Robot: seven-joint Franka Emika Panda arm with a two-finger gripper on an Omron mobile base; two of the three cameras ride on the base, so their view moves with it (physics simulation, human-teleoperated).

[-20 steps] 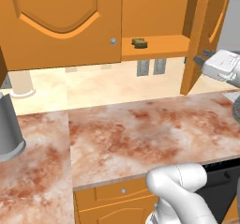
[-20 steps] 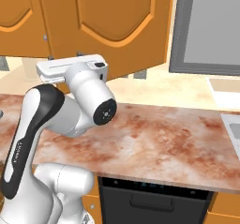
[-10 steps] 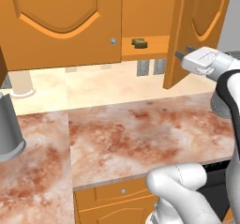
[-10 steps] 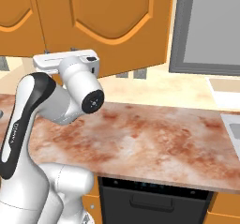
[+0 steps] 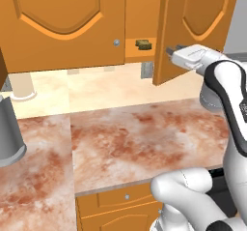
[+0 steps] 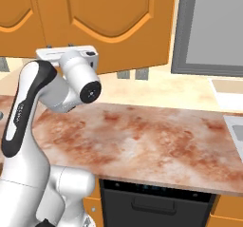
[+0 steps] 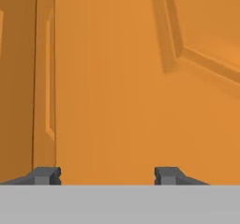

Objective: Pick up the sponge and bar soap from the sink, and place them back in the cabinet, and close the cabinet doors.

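Item: cabinet (image 5: 62, 27), orange-brown wood, wall-mounted over a mottled red-brown counter (image 5: 140, 143).

Left of the two cabinet doors (image 5: 58, 24): seen shut, arched raised panel, small round silver knob (image 5: 116, 43) near its inner edge.

Right door (image 5: 193, 29): partly ajar, swung out toward the arm, leaving a narrow gap onto the shelf.

Contents: the sponge (image 5: 143, 44), small and mustard-brown, lies on the shelf inside that gap. Bar soap: probably deeper on the shelf, but the gap is too narrow to tell.

Gripper (image 5: 170, 51): level, fingertips just at the outer face of the right door near its lower free edge. In the hand view the two tips (image 7: 47, 175) stand apart with only flat door panel between them; jaws spread, pinching nothing.

Handling note (judgement): the door is rigid, hinged, light to swing, smooth-faced. No grasp needed; best pushed flat against the face near the free edge, away from the hinge, where the least force swings it.
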